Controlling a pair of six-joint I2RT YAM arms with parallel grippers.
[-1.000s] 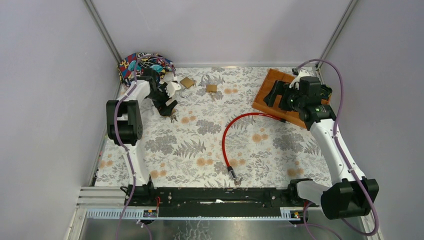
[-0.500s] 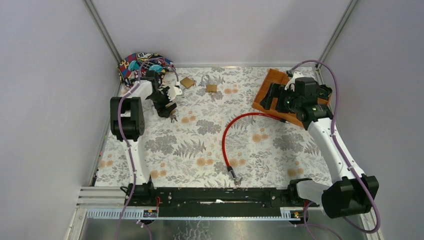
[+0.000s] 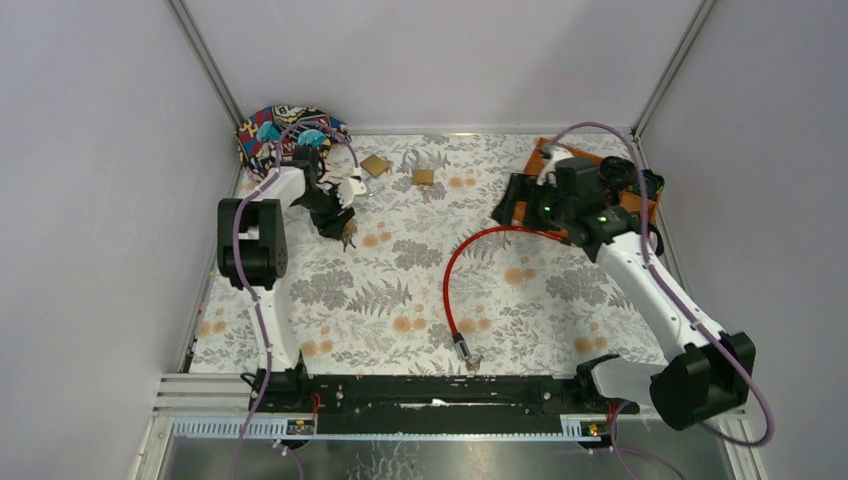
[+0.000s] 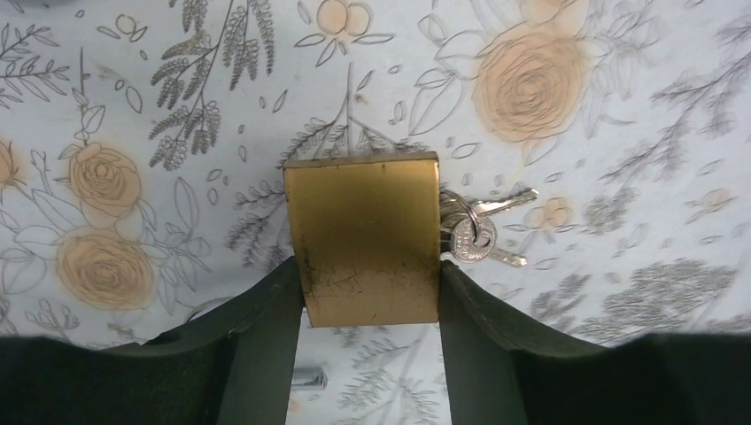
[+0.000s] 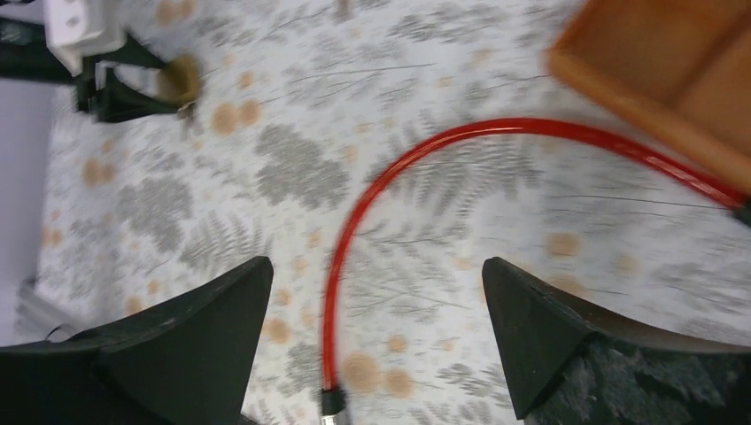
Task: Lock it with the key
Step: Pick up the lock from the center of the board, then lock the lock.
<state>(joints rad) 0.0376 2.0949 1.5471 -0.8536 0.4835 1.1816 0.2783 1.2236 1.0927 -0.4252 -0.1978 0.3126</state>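
Note:
A brass padlock (image 4: 365, 235) is held between the fingers of my left gripper (image 4: 369, 273), just above the flowered cloth. A silver key (image 4: 469, 239) on a ring sticks out of its right side, with a second key hanging from the ring. A short silver metal end (image 4: 305, 379) shows below the lock body. In the top view the left gripper (image 3: 343, 222) and the padlock (image 3: 349, 233) are at the table's far left. My right gripper (image 5: 376, 266) is open and empty, in the air over a red cable (image 5: 354, 239); in the top view it (image 3: 508, 207) hangs right of the middle.
The red cable (image 3: 450, 270) curves across the middle and ends in a metal plug (image 3: 465, 347). An orange tray (image 5: 673, 71) stands at the far right. Two small brass padlocks (image 3: 374, 165) (image 3: 423, 176) lie at the back. A colourful cloth bag (image 3: 272, 126) sits in the far left corner.
My right arm has swung a little to the left. My left gripper has turned slightly and now holds the padlock.

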